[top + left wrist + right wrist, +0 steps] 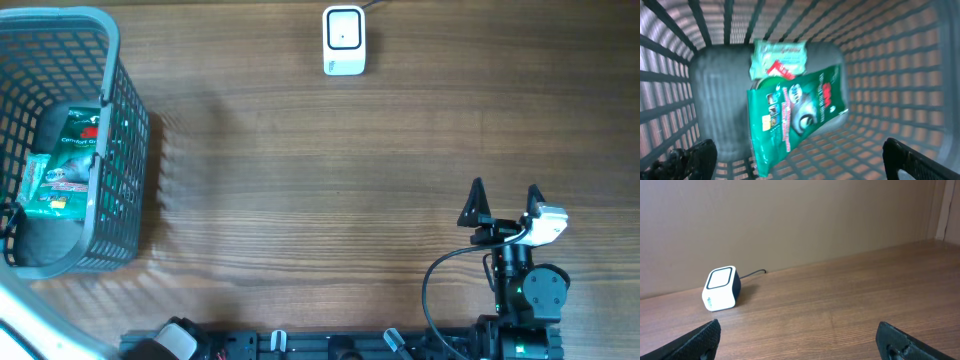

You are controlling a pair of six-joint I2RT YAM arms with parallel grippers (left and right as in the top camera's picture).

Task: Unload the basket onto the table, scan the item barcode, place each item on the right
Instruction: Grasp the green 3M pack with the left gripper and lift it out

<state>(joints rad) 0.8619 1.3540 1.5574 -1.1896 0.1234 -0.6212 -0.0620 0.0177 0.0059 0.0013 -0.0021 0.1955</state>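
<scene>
Where the wooden table [300,200] is reaching its left edge, a grey slatted basket [118,150] is standing, and two soft packets are lying inside it

Item one: a green packet [795,120], printed face up, is lying aslant across the basket floor, one end overlapping item two

Item two: a pale mint packet [779,55] with a red patch is lying beside the basket's end wall, partly covered by the green packet

Left gripper [800,162]: it is pointing down into the basket above both packets, its fingers [690,159] spreading wide, grasping nothing and touching neither packet; whether a barcode is showing on either packet cannot be told

Item three: a white scanner [344,40] with a dark window is sitting at the table's far edge, near the middle and well apart from the basket, its cable [752,273] trailing off behind it

Right gripper [506,192]: it is hovering low over bare wood at the near right, jaws standing fully parted and empty, facing the scanner from well away
</scene>
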